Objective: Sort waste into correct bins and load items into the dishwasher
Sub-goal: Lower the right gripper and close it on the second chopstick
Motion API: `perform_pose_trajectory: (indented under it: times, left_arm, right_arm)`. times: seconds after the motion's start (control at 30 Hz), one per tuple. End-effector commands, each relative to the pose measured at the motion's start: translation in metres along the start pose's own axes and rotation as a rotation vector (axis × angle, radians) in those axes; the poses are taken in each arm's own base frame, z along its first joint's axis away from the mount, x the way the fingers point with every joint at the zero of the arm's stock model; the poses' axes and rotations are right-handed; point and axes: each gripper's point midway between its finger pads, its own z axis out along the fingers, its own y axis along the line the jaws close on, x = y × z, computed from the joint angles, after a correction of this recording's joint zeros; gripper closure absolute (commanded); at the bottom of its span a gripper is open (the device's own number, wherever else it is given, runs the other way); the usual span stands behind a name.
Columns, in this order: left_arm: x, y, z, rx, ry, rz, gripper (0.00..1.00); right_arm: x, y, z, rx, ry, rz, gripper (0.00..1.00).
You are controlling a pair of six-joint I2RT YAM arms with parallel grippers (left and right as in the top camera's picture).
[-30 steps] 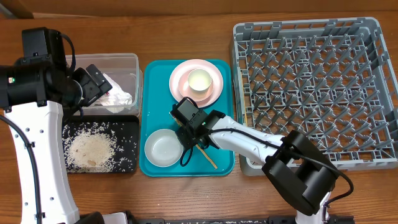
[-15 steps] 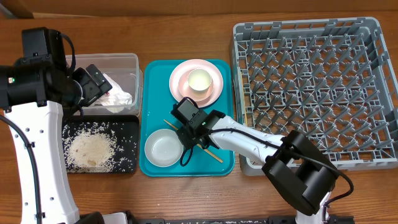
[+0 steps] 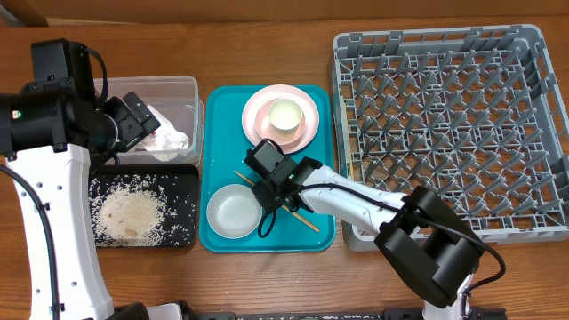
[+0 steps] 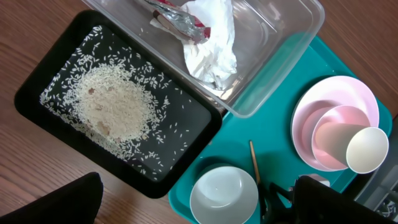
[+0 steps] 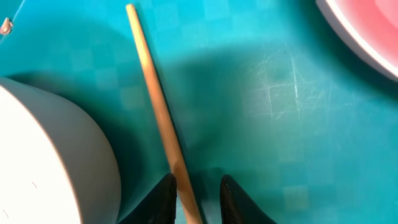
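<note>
My right gripper (image 3: 271, 191) is down on the teal tray (image 3: 320, 178), open by a narrow gap. A thin wooden chopstick (image 5: 152, 87) lies flat on the tray and runs between its fingertips (image 5: 196, 186), touching the left one with a gap to the right one. A pale bowl (image 3: 233, 212) sits just left of it. The pink plate (image 3: 258, 116) at the tray's back carries a white cup (image 3: 286, 116). My left gripper (image 4: 199, 208) hangs wide open and empty, over the clear tub (image 3: 178, 89) that holds the napkin (image 4: 211, 43) and red wrapper (image 4: 180, 18).
The black tray (image 3: 178, 187) with a heap of rice (image 3: 132, 213) lies in front of the clear tub. The grey dish rack (image 3: 444, 124) fills the right side, its left wall close to the teal tray's right edge.
The chopstick has come down from a tilted hold and now lies flat on the teal tray. My right gripper's jaws have parted a little. The left arm has not moved.
</note>
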Motion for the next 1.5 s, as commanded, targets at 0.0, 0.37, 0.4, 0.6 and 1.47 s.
perform_pose_trajectory:
  times: [0.0,0.37,0.4,0.6,1.47]
  left_arm:
    - [-0.005,0.001,-0.002,-0.003,-0.017,-0.006,0.00]
    - [-0.005,0.001,-0.002,-0.003,-0.017,-0.006,0.00]
    - [-0.005,0.001,-0.002,-0.003,-0.017,-0.007,0.00]
    - [-0.005,0.001,-0.002,-0.003,-0.017,-0.007,0.00]
    - [-0.005,0.001,-0.002,-0.003,-0.017,-0.006,0.00]
  right_arm:
    - [0.004,-0.005,0.007,0.031,0.007,-0.028,0.74]
    - [-0.003,-0.023,0.005,0.139,-0.024,-0.028,0.74]
    - [-0.002,-0.023,0.005,0.139,-0.024,-0.028,0.74]
    - [-0.002,-0.024,0.005,0.140,-0.021,-0.028,0.73]
    - [0.002,-0.024,0.009,0.143,-0.007,-0.029,0.75]
